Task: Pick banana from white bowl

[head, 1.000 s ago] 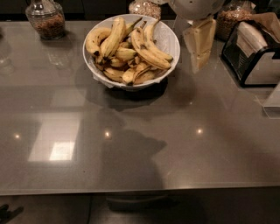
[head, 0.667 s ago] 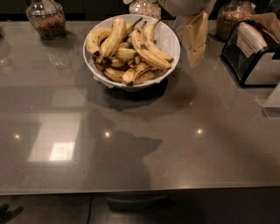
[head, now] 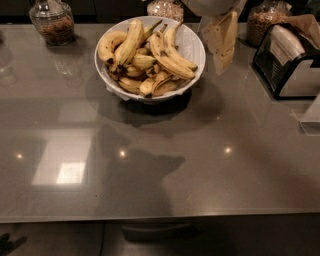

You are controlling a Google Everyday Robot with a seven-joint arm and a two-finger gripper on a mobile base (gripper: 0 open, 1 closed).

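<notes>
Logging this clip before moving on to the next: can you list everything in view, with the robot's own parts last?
white bowl: one, white, back centre of the counter.
banana heap: count unclear, yellow with brown spots, filling the bowl.
banana: one, the longest, yellow and speckled, on top of the heap's left side.
jars: three, clear glass with brownish contents, along the back edge: left jar, middle jar, right jar.
black holder: one, black with pale contents, right edge.
counter: one, glossy grey, spans the view.
end effector: one, cream, hanging just right of the bowl's rim, clear of the bananas.
</notes>
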